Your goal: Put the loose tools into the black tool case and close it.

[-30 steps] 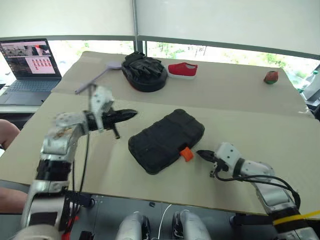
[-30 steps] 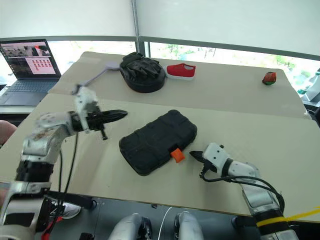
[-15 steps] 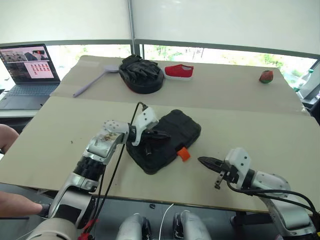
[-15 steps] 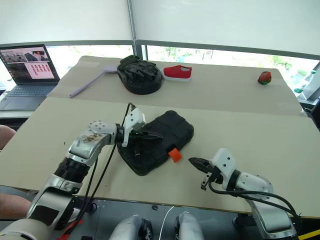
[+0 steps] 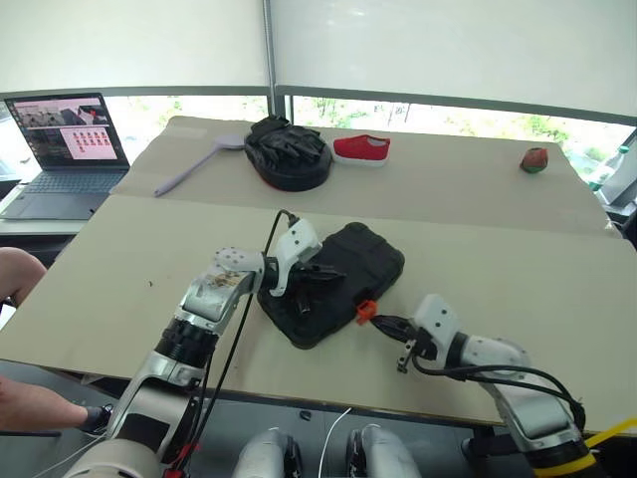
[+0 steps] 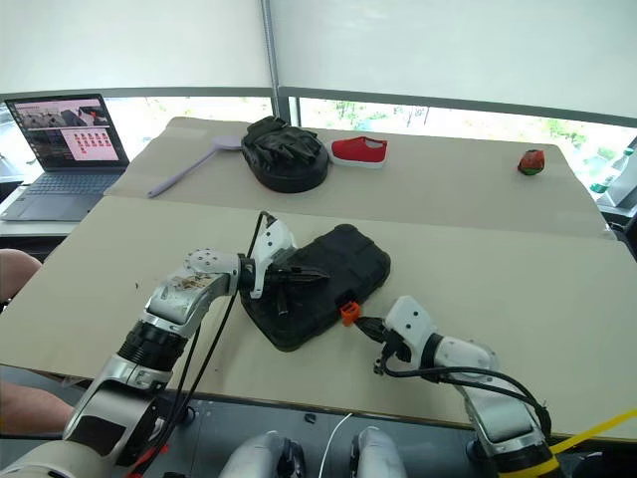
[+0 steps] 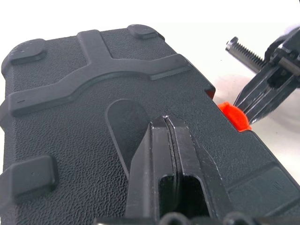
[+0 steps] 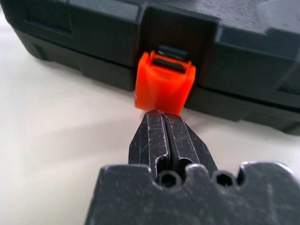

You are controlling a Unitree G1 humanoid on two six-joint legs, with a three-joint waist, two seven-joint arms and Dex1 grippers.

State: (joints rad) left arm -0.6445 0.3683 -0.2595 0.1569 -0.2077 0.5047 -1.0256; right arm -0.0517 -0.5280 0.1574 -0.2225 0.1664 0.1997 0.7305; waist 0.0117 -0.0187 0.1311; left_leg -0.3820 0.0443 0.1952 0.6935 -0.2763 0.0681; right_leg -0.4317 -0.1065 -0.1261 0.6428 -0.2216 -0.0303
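Note:
The black tool case lies shut in the middle of the table, its orange latch on the near edge. My left gripper is shut, and its tips rest on the textured lid. From the right, my shut right gripper points at the latch, tips just short of it or touching it. It also shows in the left wrist view, the right gripper beside the latch. The loose tools are out of view.
At the back of the table lie a black padded mitt, a red shoe, a lilac long-handled utensil and a small red-green object. A laptop stands far left. A person's legs show at the left edge.
My left gripper swung right and down from beside the case onto its lid. My right gripper moved left, up to the orange latch. The camera view shifted slightly.

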